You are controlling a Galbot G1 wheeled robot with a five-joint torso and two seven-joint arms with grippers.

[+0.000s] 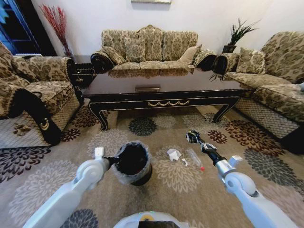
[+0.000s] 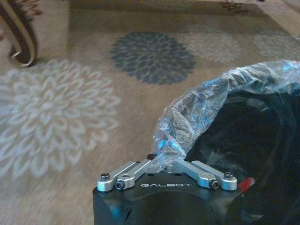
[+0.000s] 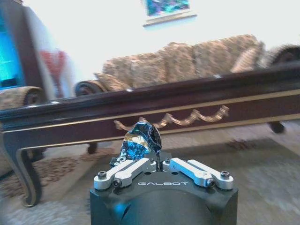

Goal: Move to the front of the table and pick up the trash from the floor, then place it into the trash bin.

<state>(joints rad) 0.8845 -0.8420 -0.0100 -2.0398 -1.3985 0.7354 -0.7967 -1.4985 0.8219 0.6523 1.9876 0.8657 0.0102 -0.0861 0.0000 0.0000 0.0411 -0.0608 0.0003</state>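
R gripper (image 3: 157, 161) clamps shiny crinkly scrap (image 3: 140, 140), prob. foil; L gripper (image 2: 166, 165) pinches bin liner (image 2: 197, 108).

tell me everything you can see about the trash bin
The trash bin is small, round and black, lined with a clear crinkly plastic bag folded over its rim. It stands upright on the patterned carpet in front of the table, its inside dark. The left end effector is shut on the bagged rim. A white scrap lies on the floor beside it, apart.

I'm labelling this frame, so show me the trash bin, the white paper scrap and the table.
trash bin (image 1: 124, 176), head view, bag-covered rim.
white paper scrap (image 1: 174, 154), head view, its crumpled middle.
table (image 1: 190, 81), head view, bare glossy top.
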